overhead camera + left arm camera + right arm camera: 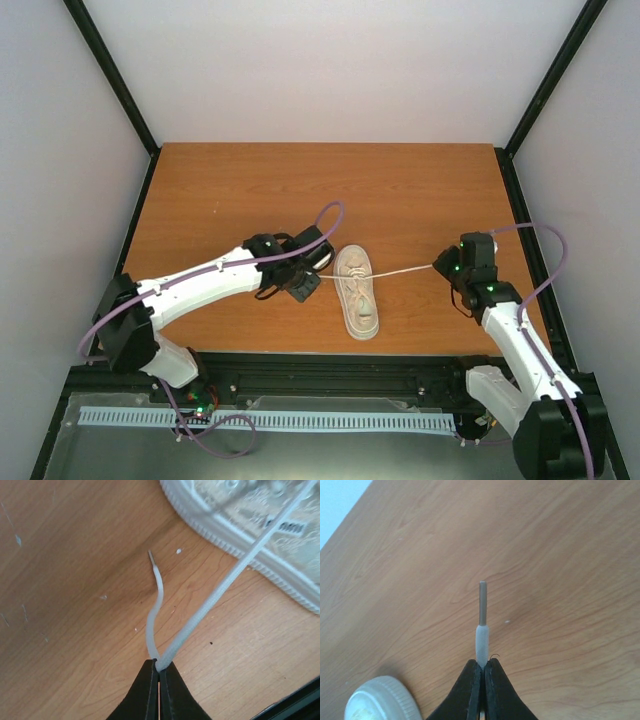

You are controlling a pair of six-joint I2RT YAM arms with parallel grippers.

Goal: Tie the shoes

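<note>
Shoe (358, 292) lies lower centre of the top view, between the arms. Left gripper (159, 667) is clamped tight on the left lace (220, 587). Right gripper (483, 664) is clamped on the right lace (481, 642) just behind its tip. I judge more pull could slip that tip free or drag the shoe. Table (300, 190) edge is close at right, with bare room above.

Left arm (210, 275): white link shells, black joint housings, black base at 8 o'clock in the top view. Right arm (515, 342): same build, base at 4 o'clock; small green lights (456, 268) on its black wrist. Lavender cable (325, 212) loops along each arm. Jaws: matte black, tapering to narrow tips in both wrist views.
</note>
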